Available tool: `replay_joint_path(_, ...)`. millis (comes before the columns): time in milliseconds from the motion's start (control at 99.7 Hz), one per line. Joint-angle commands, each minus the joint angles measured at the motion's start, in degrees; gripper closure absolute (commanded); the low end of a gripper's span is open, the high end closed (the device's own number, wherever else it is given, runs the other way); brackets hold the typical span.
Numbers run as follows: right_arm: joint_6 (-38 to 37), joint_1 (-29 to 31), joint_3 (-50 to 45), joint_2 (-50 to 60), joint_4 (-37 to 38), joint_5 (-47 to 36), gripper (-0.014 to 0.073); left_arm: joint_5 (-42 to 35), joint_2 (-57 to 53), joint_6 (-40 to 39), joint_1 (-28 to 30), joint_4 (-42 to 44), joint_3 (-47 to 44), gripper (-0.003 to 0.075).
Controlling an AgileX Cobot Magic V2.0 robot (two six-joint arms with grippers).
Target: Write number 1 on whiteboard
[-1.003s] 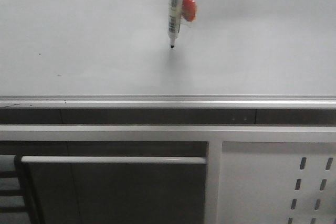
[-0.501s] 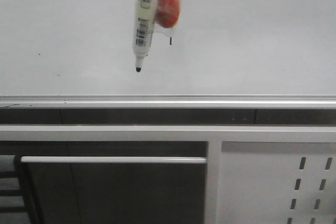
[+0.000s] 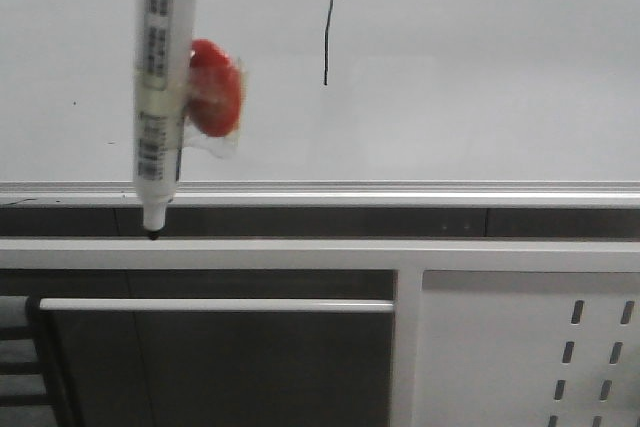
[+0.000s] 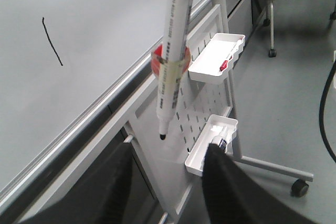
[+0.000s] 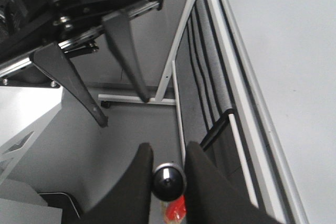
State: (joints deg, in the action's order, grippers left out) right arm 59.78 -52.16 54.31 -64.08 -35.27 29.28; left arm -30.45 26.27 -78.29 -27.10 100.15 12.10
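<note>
Number 1 (image 3: 328, 38): thin black stroke on the whiteboard (image 3: 480, 67), upper centre;
Marker (image 3: 160, 87): upright, tip down, off the board;
Right gripper (image 5: 168, 182): clamped on marker's end;
Left gripper (image 4: 165, 182): fingers apart, empty

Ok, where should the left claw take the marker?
Grip the marker on its lower barrel, between the red taped lump and the nib, probably side-on from the side away from the lump. It hangs upright, nib down, its top end in the right claw, so only that straight stretch is free.
</note>
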Motion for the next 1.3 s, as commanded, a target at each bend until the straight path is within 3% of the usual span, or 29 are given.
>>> replay_joint_path(0, -0.05, -0.96, 2.77, -0.53, -1.99, -3.71, 0.0656, 2.04, 0.38, 0.71, -0.21, -2.32, 2.05, 0.0365)
replay_joint_path(411, -0.05, -2.14, 7.32, -5.37, -1.99, -4.38, 0.0656, 4.14, 1.3, 0.71, -0.21, -2.32, 2.05, 0.0365)
replay_joint_path(882, -0.05, -2.96, 8.12, -5.49, -3.45, -5.54, 0.0656, 4.1, 13.57, 2.92, -0.21, -2.32, 7.42, 0.0385)
replay_joint_path(1293, -0.05, -1.47, 8.12, -5.49, -2.8, -1.22, 0.0656, 1.29, 20.94, 3.79, -0.21, -2.32, 9.8, 0.0385)
